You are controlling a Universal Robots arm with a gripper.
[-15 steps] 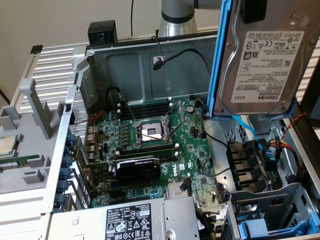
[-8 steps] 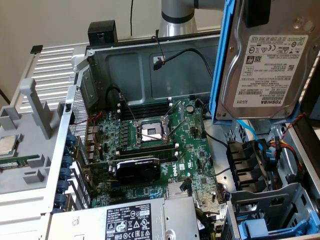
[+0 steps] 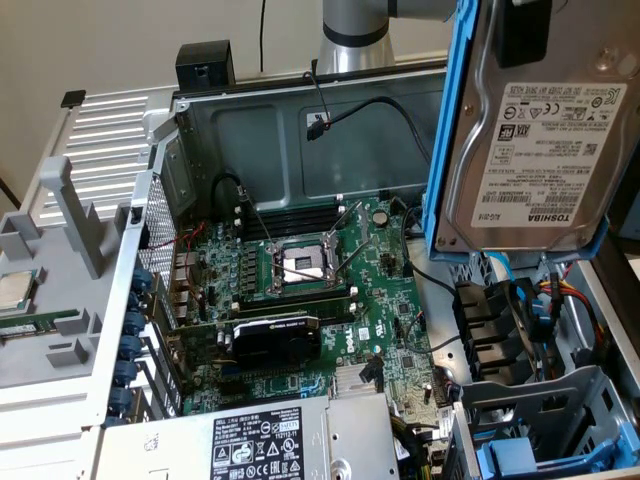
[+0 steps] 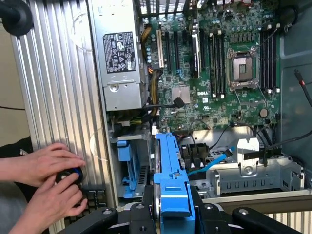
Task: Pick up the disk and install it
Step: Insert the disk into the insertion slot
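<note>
The disk (image 3: 530,160) hangs upright in the air at the exterior view's upper right. It is a silver drive with a white TOSHIBA label, clipped in a blue plastic frame. My gripper (image 3: 520,35) is shut on its upper part, with one black finger over the silver face. In the wrist view the disk (image 4: 170,165) shows edge-on as a blue strip between my gripper's (image 4: 171,207) black fingers. It is above the open computer case, over the area beside the drive cage (image 3: 545,420).
The open case holds the motherboard (image 3: 300,270), a grey power-supply box (image 3: 270,445) and loose cables (image 3: 320,125). A small silver chip (image 3: 15,290) lies on the grey tray at the exterior view's left. A person's hands (image 4: 48,180) rest beside the case wall.
</note>
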